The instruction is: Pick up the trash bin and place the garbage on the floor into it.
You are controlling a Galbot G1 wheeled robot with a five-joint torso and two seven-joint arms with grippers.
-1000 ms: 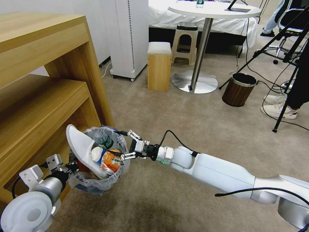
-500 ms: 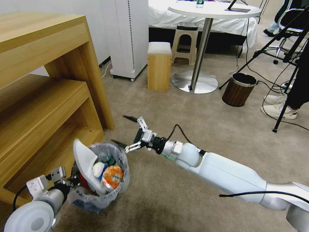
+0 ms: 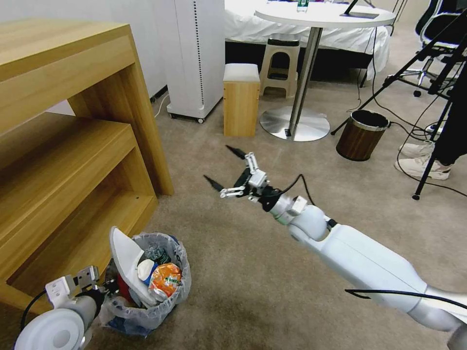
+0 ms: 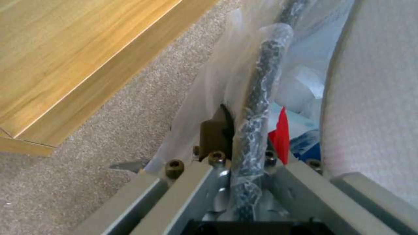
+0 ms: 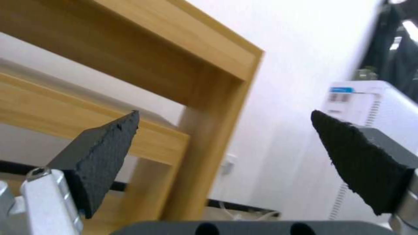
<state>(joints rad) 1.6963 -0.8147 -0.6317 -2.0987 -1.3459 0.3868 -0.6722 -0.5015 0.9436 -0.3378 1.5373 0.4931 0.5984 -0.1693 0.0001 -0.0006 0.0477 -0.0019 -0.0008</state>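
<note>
The floor (image 3: 272, 262) is beige carpet and takes up most of the head view. A big wooden shelf unit (image 3: 63, 121) stands on the left. Far off are a white unit (image 3: 194, 58), a small wooden stool (image 3: 241, 99), a round white worktop (image 3: 323, 14) on a metal leg, and a brown bin (image 3: 361, 135) on the right.

The right arm reaches out from the near right toward the middle of the floor. Its right end effector (image 3: 227, 167) is up in the air with its two black fingers spread wide, and it holds nothing. In the right wrist view the fingertips (image 5: 104, 150) are far apart, with the shelf unit behind them.

The trash bin (image 3: 146, 311) is near, at the left, close to the foot of the shelf unit. It is well apart from the right end effector, nearer and more to the left. The left end effector (image 3: 104, 288) is at the bin's left side. In the left wrist view it is closed tight on the bin's rim (image 4: 257, 107), with the plastic bag wrapped over the rim.

Inside the bin is the garbage: a white slipper (image 3: 125, 260) sticking up, an orange can (image 3: 164, 281), a white bottle end (image 3: 144, 270) and something red (image 3: 124, 289). The can has writing, which reads 'Mirinda'.
</note>
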